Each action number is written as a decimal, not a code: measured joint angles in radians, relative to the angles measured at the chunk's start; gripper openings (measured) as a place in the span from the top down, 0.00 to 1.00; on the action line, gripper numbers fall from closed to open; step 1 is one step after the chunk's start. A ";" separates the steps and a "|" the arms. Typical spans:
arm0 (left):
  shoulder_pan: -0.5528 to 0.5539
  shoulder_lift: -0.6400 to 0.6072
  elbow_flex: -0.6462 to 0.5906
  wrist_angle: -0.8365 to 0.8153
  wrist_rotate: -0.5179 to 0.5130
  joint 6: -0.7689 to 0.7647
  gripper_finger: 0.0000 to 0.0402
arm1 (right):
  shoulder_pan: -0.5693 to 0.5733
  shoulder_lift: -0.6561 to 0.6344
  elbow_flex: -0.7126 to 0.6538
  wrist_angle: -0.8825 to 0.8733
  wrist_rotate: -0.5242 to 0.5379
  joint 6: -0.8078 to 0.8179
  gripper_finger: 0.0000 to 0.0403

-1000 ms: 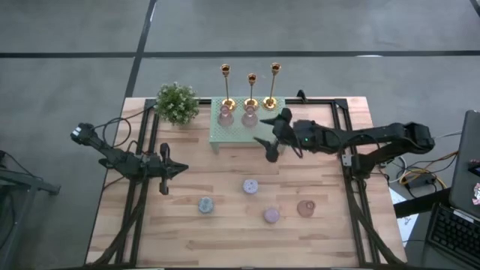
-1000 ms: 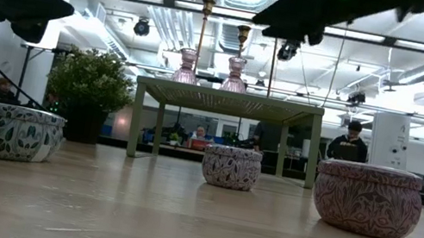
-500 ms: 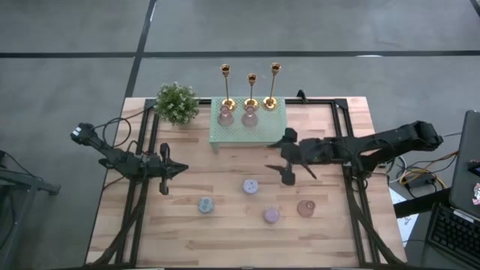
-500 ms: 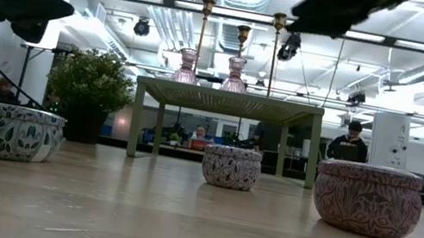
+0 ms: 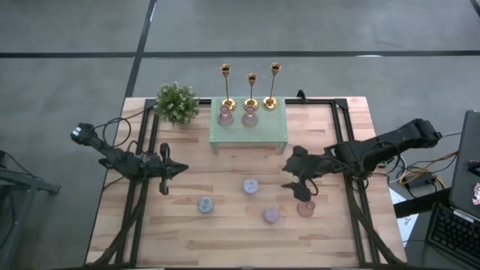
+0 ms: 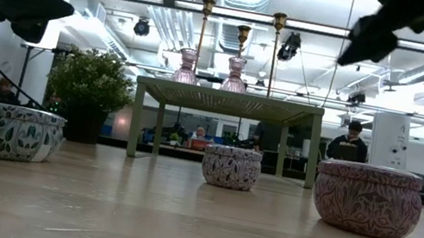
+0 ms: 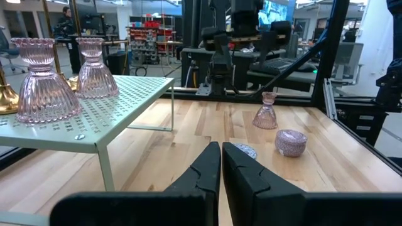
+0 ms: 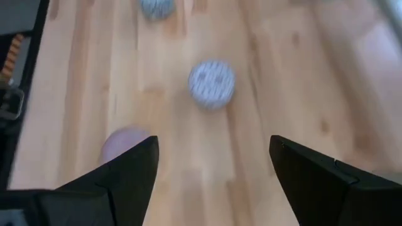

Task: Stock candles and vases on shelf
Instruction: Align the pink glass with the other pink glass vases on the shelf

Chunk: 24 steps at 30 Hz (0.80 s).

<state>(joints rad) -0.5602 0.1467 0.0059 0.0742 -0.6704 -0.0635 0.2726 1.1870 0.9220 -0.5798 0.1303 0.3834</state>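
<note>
The mint-green shelf (image 5: pixel 262 131) stands at the far middle of the table, with two pink vases (image 5: pixel 225 115) (image 5: pixel 249 117) on its mesh top. They also show in the left wrist view (image 7: pixel 41 81) (image 7: pixel 94 68). A third vase (image 5: pixel 306 208) stands on the table at the near right. The lavender candle (image 5: pixel 250 186), the blue-grey candle (image 5: pixel 205 204) and the mauve-pink candle (image 5: pixel 271 216) sit on the wood. My right gripper (image 5: pixel 296 190) is open in the air just beyond the third vase. My left gripper (image 5: pixel 178 171) is shut and empty at the left.
Three tall gold candlesticks (image 5: pixel 251 90) stand along the shelf's far edge. A leafy potted plant (image 5: pixel 177 103) stands left of the shelf. Black frame rails (image 5: pixel 142 150) (image 5: pixel 346 150) run along both sides. People sit in the room beyond the table (image 6: pixel 350 142).
My right gripper has swung from the shelf's right front corner toward the table's near edge and its right. It now hangs close to the third vase on the table. The candles and vases have stayed where they were.
</note>
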 joint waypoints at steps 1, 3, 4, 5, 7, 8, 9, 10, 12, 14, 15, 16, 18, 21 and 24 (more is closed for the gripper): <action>0.000 0.000 0.000 0.000 0.000 0.000 0.95 | 0.010 0.001 0.009 -0.034 -0.006 0.020 0.27; 0.000 0.000 0.000 0.000 0.000 0.000 0.95 | 0.032 0.002 0.030 -0.092 -0.013 0.059 0.27; 0.000 0.000 0.000 0.000 0.000 0.000 0.95 | 0.042 0.002 0.041 -0.122 -0.016 0.078 0.27; 0.000 0.000 0.000 0.000 0.000 0.000 0.95 | 0.051 0.002 0.052 -0.153 -0.023 0.099 0.27; 0.000 0.000 0.000 0.000 0.000 0.000 0.95 | 0.072 0.002 0.068 -0.209 -0.031 0.153 0.27; 0.000 0.000 0.000 0.000 0.000 0.000 0.95 | 0.084 0.002 0.072 -0.232 -0.031 0.179 0.27; 0.000 0.000 0.000 0.000 0.000 0.000 0.95 | 0.098 0.002 0.075 -0.249 -0.031 0.202 0.27; 0.000 0.000 0.000 0.000 0.000 0.000 0.95 | 0.115 0.002 0.077 -0.263 -0.033 0.226 0.27; 0.000 0.000 0.000 0.000 0.000 0.000 0.95 | 0.148 0.002 0.078 -0.297 -0.036 0.278 0.28; 0.000 0.000 0.000 0.000 0.000 0.000 0.95 | 0.184 0.002 0.078 -0.325 -0.036 0.335 0.29; 0.000 0.000 0.000 0.000 0.000 0.000 0.95 | 0.203 0.002 0.078 -0.334 -0.035 0.362 0.29; 0.000 0.000 0.000 0.000 0.000 0.000 0.95 | 0.221 0.002 0.078 -0.340 -0.033 0.388 0.29; 0.000 0.000 0.000 0.000 0.000 0.000 0.95 | 0.260 0.002 0.078 -0.341 -0.026 0.438 0.30; 0.000 0.000 0.000 0.000 0.000 0.000 0.95 | 0.319 0.002 0.077 -0.344 -0.016 0.505 0.31; 0.000 0.000 0.000 0.000 0.000 0.000 0.95 | 0.376 0.002 0.073 -0.364 0.024 0.580 0.32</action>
<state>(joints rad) -0.5606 0.1467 0.0059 0.0742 -0.6704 -0.0636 0.6484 1.1889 0.9952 -0.9441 0.1540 0.9636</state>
